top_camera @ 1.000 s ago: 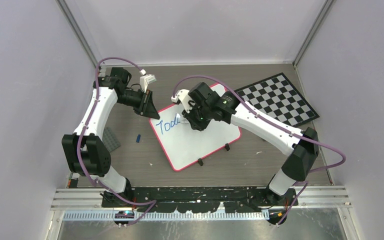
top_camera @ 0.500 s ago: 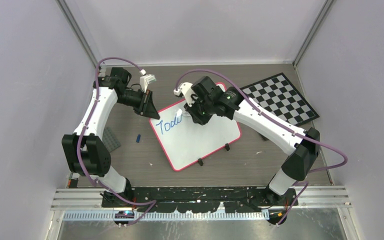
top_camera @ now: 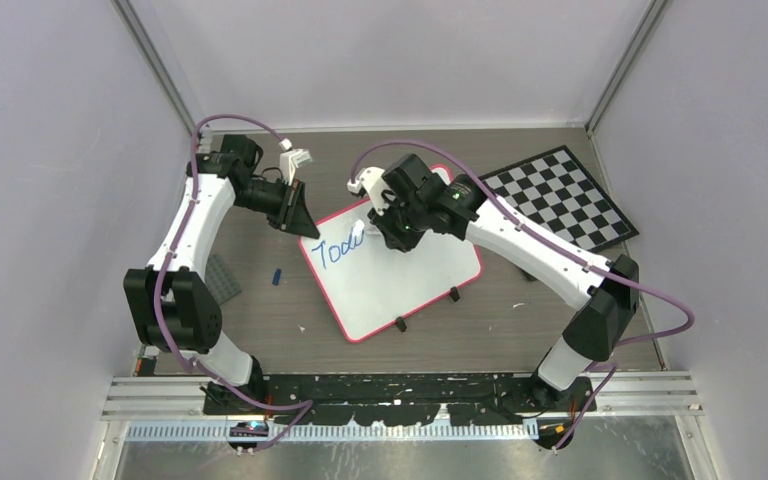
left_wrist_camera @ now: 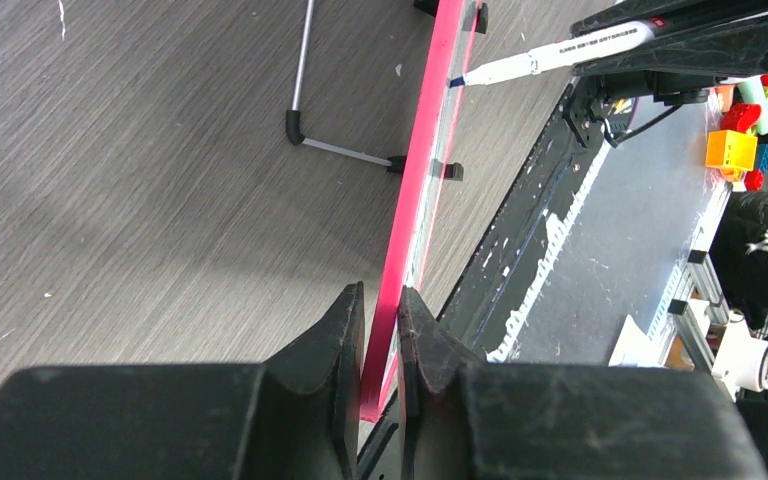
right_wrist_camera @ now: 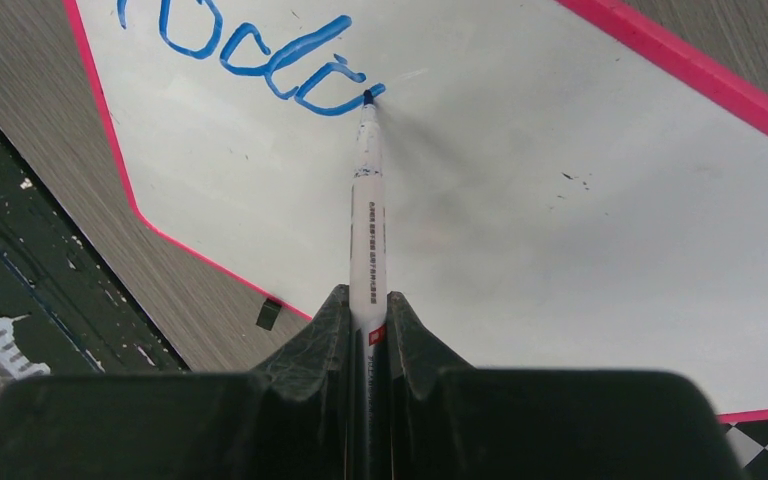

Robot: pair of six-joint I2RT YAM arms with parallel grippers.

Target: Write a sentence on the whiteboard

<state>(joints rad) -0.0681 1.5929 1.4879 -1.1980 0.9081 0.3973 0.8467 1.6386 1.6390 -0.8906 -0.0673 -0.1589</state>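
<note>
The whiteboard (top_camera: 410, 280), white with a pink frame, lies tilted on the table. Blue letters (top_camera: 337, 250) run along its upper left part. My left gripper (top_camera: 303, 228) is shut on the board's pink edge (left_wrist_camera: 415, 180) at the far left corner, one finger (left_wrist_camera: 345, 330) on each side. My right gripper (top_camera: 385, 232) is shut on a white marker (right_wrist_camera: 368, 220). The marker's blue tip touches the whiteboard surface (right_wrist_camera: 560, 200) at the end of the last blue letter (right_wrist_camera: 330, 90). The same marker (left_wrist_camera: 560, 55) shows in the left wrist view.
A black-and-white checkerboard (top_camera: 560, 195) lies right of the whiteboard. A small blue cap (top_camera: 277, 276) and a grey plate (top_camera: 222, 278) rest on the table to the left. Two black clip feet (top_camera: 453, 294) sit on the board's near edge. Coloured bricks (left_wrist_camera: 730, 150) lie beyond the arm bases.
My right gripper has shifted slightly up and away with the marker, and the blue writing has grown by a stroke. The left arm has not moved.
</note>
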